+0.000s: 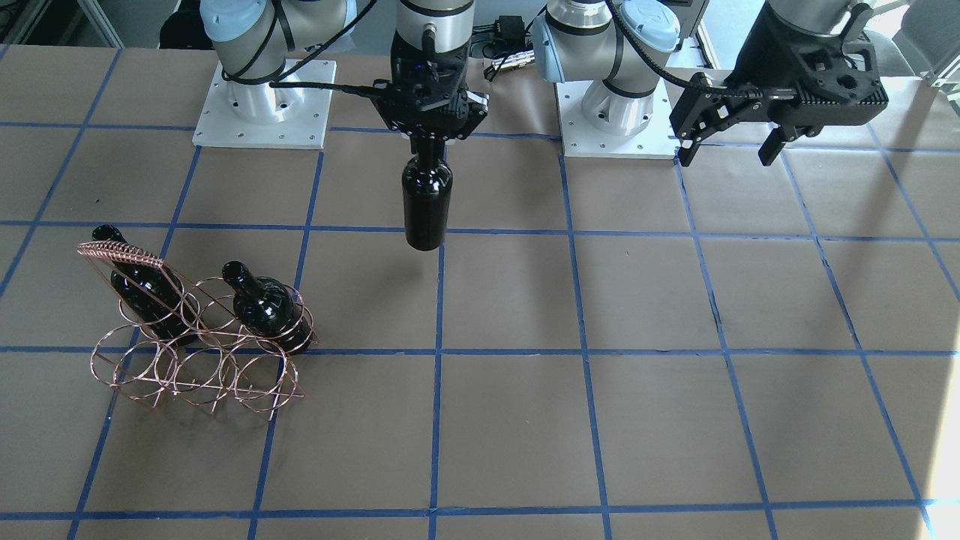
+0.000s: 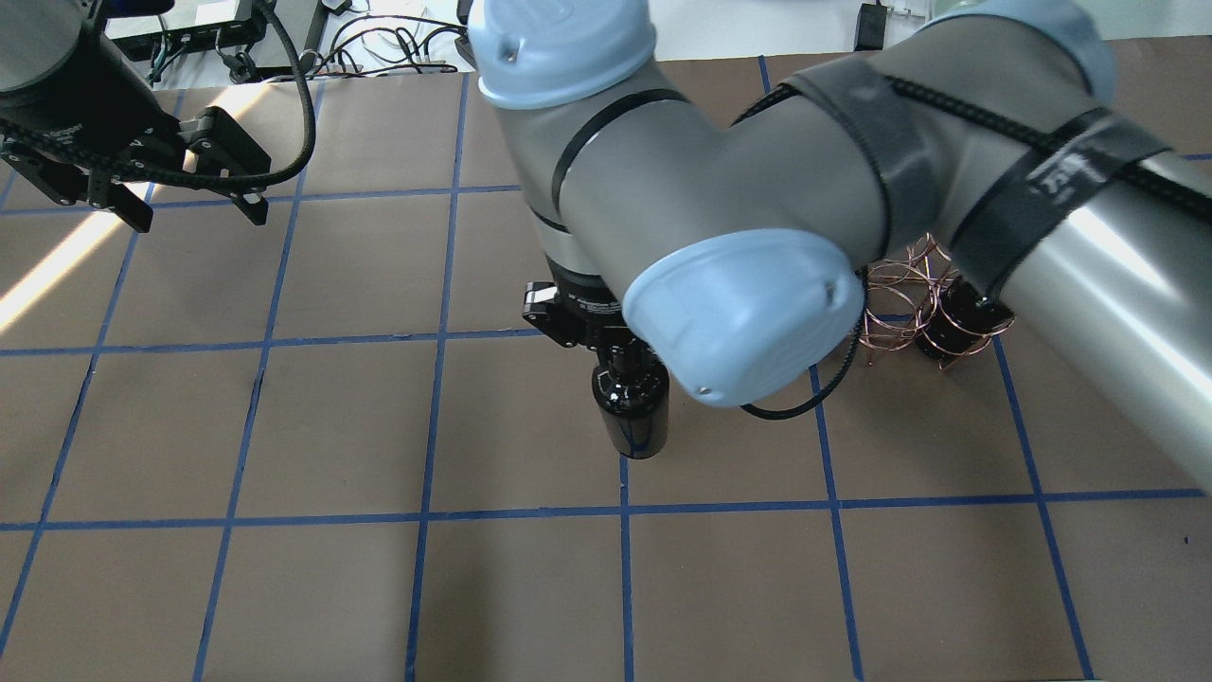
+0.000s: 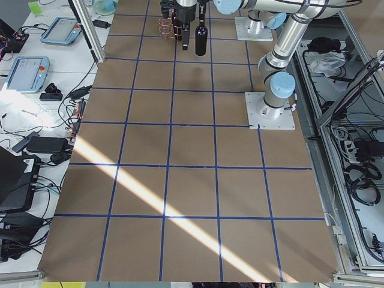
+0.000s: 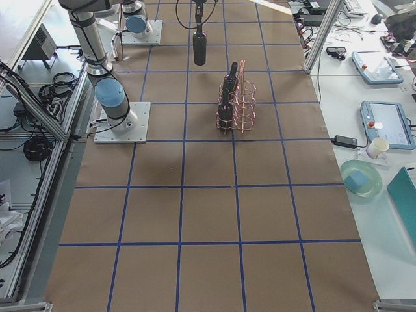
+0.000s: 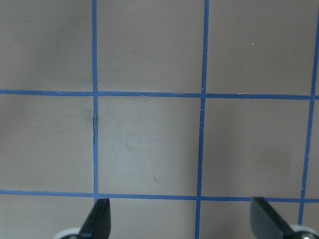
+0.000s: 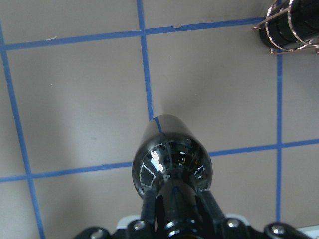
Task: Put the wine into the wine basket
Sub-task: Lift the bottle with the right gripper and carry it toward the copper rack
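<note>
My right gripper (image 1: 429, 140) is shut on the neck of a glossy black wine bottle (image 1: 427, 201). The bottle hangs upright above the table's middle and also shows in the right wrist view (image 6: 172, 167) and the overhead view (image 2: 632, 409). The copper wire wine basket (image 1: 196, 365) stands on the table on the robot's right, apart from the held bottle. Two black bottles alike (image 1: 139, 291) (image 1: 268, 306) lean in its back row. My left gripper (image 1: 731, 142) is open and empty, raised over bare table (image 5: 180, 216).
The two arm bases (image 1: 262, 112) (image 1: 619, 120) stand on white plates at the robot's edge of the table. The brown table (image 1: 570, 420) has a blue tape grid. The right arm's elbow (image 2: 739, 313) hides part of the basket (image 2: 900, 298) in the overhead view.
</note>
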`<state>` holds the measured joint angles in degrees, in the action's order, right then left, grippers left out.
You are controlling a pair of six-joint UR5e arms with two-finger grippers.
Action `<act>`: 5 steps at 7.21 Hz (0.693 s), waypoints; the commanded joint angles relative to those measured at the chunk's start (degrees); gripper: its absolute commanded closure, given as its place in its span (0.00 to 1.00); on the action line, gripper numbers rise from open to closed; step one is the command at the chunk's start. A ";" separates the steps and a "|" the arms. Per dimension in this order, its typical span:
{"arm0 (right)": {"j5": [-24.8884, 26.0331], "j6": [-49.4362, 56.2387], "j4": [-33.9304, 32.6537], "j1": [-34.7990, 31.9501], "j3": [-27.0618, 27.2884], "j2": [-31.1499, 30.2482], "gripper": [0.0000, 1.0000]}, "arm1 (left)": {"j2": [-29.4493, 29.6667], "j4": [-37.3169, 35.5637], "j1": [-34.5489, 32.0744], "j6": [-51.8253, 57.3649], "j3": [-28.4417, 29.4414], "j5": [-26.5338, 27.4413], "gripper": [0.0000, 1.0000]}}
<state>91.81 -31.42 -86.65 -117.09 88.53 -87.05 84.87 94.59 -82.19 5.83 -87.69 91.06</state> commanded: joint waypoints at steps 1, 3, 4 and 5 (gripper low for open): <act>2.31 11.85 9.90 5.71 0.15 -6.09 1.00 | -0.06 -0.02 -0.07 -0.03 -0.11 0.00 0.00; 5.28 20.66 10.01 10.55 0.07 -8.56 1.00 | 0.03 -0.02 -0.07 -0.12 -0.12 0.00 0.00; 5.31 21.22 10.01 11.53 0.07 -9.27 1.00 | -0.06 -0.02 -0.07 -0.12 -0.12 0.08 0.00; 5.74 21.92 9.92 12.06 0.07 -9.36 1.00 | 0.03 -0.02 -0.07 -0.12 -0.12 0.00 0.00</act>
<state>96.90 -10.97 -76.75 -106.17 88.60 -95.83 84.86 94.57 -82.26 5.73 -87.80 91.09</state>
